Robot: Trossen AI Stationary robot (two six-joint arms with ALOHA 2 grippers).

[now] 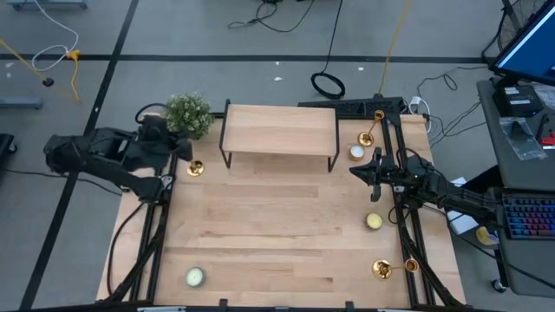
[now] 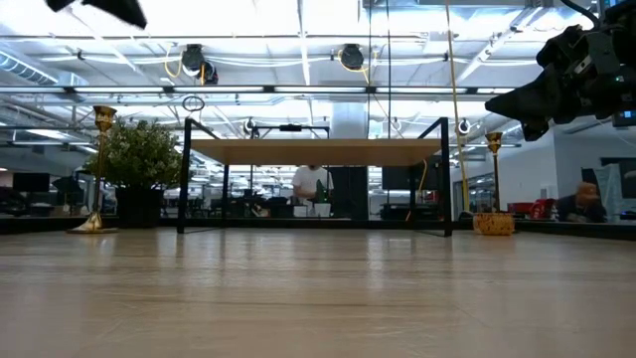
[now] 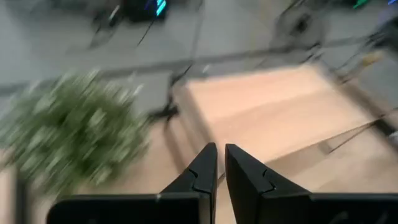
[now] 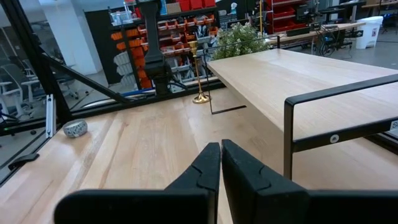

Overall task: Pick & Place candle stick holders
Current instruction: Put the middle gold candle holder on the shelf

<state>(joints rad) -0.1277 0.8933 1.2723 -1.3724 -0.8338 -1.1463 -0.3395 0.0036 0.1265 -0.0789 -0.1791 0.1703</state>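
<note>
Pale wood is covering the table [image 1: 286,234], which is filling the middle of the high view, and the same wood is topping the black-legged shelf [image 1: 279,130] standing at the upper centre of that frame. The left arm is reaching in from the left edge, its left gripper [image 3: 219,171] hanging near the green plant [image 1: 188,113] at the upper left; its fingers are pressed almost together with nothing between them. The right gripper [image 4: 219,163] is hovering at the right side of the frame, likewise nearly shut and empty, pointing across the table toward the shelf.

Three gold candle stick holders are standing apart: one [image 1: 195,168] at the left, just below the plant and close to the left gripper; one [image 1: 368,137] at the upper right beside the shelf's end; one [image 1: 382,269] at the lower right corner. Small round candles are lying near them, one [image 1: 357,152] at the upper right, one [image 1: 374,221] at right centre and one [image 1: 194,277] at the lower left.

No holder is being held yet. The likely trouble is toppling: the stems are thin and tall on small bases, so a finger brushing one during approach could knock it over. Shiny metal may also slip if it is pinched off-centre, and the left arm could sweep the plant.
</note>
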